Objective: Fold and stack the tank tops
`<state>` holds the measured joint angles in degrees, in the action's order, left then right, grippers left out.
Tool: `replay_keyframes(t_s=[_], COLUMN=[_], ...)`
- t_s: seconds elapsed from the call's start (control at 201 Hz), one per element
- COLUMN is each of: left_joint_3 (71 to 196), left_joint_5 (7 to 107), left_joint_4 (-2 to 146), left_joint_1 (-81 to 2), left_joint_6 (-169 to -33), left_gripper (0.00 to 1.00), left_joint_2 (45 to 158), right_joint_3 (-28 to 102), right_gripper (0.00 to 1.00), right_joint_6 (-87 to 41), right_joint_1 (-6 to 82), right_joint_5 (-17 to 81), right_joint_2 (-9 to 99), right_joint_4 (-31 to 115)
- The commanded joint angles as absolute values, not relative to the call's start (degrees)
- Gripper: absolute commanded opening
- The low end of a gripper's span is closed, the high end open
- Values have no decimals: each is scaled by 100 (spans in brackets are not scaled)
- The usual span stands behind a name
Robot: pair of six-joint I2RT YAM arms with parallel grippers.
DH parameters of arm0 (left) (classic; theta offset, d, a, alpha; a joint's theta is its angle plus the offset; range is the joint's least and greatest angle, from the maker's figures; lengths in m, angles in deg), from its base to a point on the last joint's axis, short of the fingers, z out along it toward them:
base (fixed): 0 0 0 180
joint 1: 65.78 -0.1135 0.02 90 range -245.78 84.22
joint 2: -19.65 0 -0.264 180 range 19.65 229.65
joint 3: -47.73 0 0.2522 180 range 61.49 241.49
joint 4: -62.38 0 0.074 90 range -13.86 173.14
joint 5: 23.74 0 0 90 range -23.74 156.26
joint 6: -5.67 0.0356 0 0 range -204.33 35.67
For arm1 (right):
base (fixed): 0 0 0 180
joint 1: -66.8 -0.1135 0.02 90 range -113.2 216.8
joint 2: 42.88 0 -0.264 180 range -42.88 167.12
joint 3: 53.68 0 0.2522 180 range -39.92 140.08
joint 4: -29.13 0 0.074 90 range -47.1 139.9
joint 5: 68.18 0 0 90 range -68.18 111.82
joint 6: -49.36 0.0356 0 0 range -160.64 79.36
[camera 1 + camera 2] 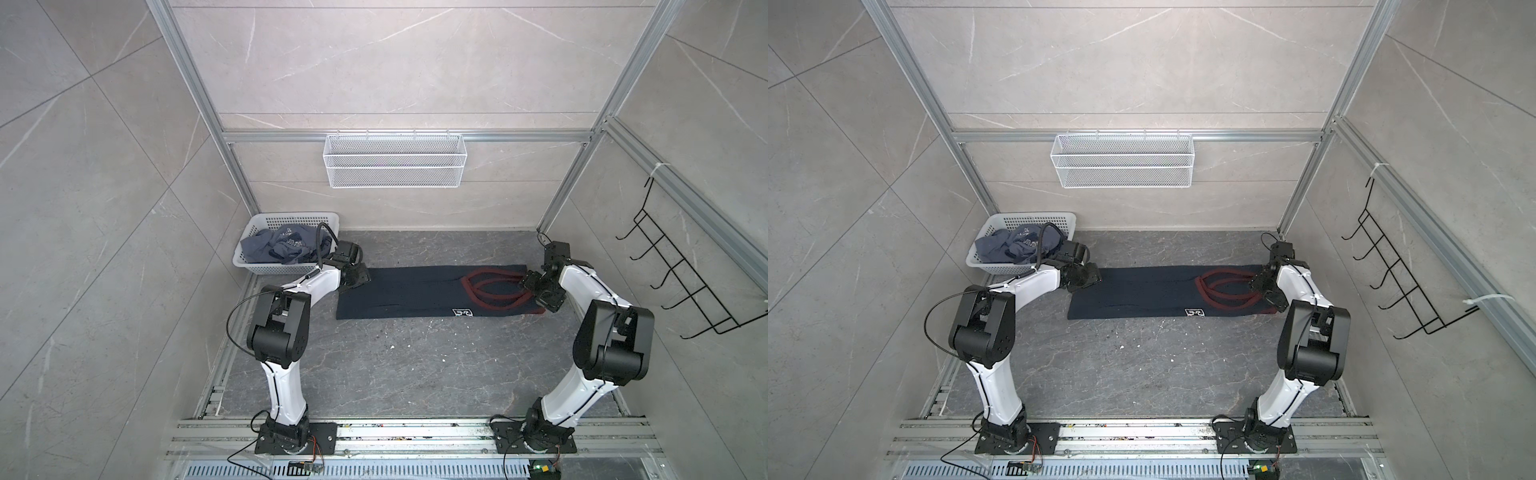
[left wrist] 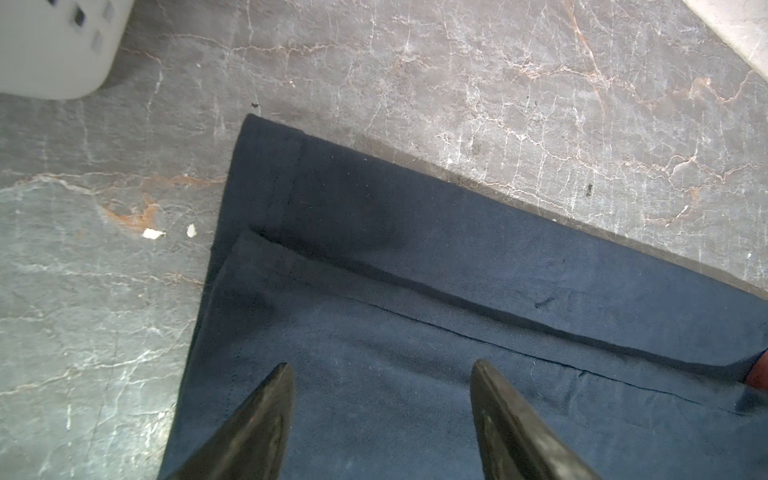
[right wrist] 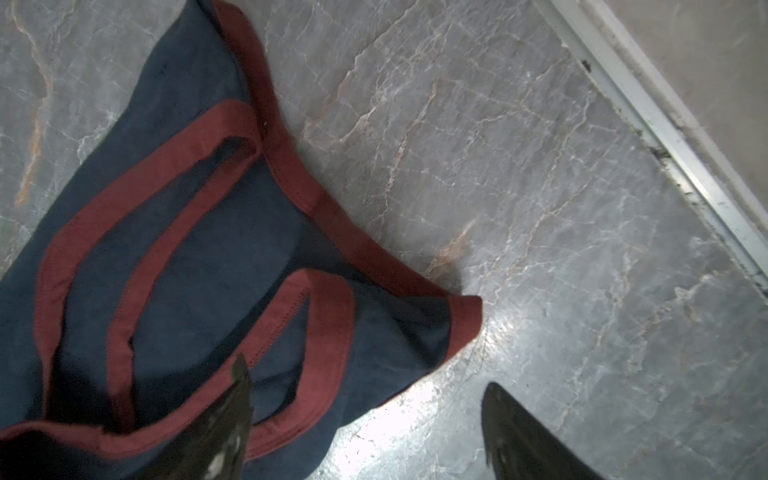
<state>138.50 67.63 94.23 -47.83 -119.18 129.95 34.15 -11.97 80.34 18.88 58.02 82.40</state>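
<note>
Navy tank top (image 1: 407, 291) is laid lengthwise from the left hand (image 2: 381, 364), spread open over its hem, to the right hand (image 3: 366, 371), spread open at its straps, nothing gripped.

Two tank tops (image 1: 407, 291) (image 1: 286, 245), two hands (image 2: 380, 370) (image 3: 365, 374), one plastic basket (image 1: 291, 216), one wire basket (image 1: 395, 162), one hook rack (image 1: 702, 286)

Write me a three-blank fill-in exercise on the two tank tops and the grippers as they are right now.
1. The navy tank top, laid out flat, has ____ trim.
2. The blue-grey tank top lies crumpled ____ the white basket.
3. The left gripper and the right gripper, each above one end of the navy tank top, are both ____.

Missing words: red; inside; open.
</note>
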Motion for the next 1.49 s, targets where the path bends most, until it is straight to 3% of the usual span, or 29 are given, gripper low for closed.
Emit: replay_keyframes(t_s=[0.0,0.169,0.463,0.642,0.811,1.035,1.2,1.488], left_joint_3=[13869,13714,13778,13848,13892,13862,14020,14740], left_joint_5=[6742,6597,6292,6348,6529,6615,6841,6936], left_joint_4=[9454,9188,9116,9127,9189,9314,9621,10151], left_joint_1=[-4819,-4811,-4814,-4815,-4838,-4849,-4830,-4402], left_joint_6=[-11744,-11767,-11764,-11717,-11664,-11592,-11389,-10791], left_gripper=[70,70,68,68,68,68,68,70], left_joint_2=[12741,12709,13022,13281,13545,13707,13471,12976], right_joint_3=[3238,2766,2930,3447,4014,4325,4292,3322], right_gripper=[85,77,59,49,46,54,69,74], right_joint_6=[-1328,-1458,-1029,-1044,-1123,-1213,-1452,-1205], right_joint_1=[8035,7263,5906,5835,5898,6059,6058,5834], right_joint_5=[2262,3595,4327,4289,3378,2999,2656,2443], right_joint_2=[5375,5035,6025,6822,7473,7615,6973,5695], right_joint_4=[8026,7261,6503,6670,7209,7557,7892,8019])
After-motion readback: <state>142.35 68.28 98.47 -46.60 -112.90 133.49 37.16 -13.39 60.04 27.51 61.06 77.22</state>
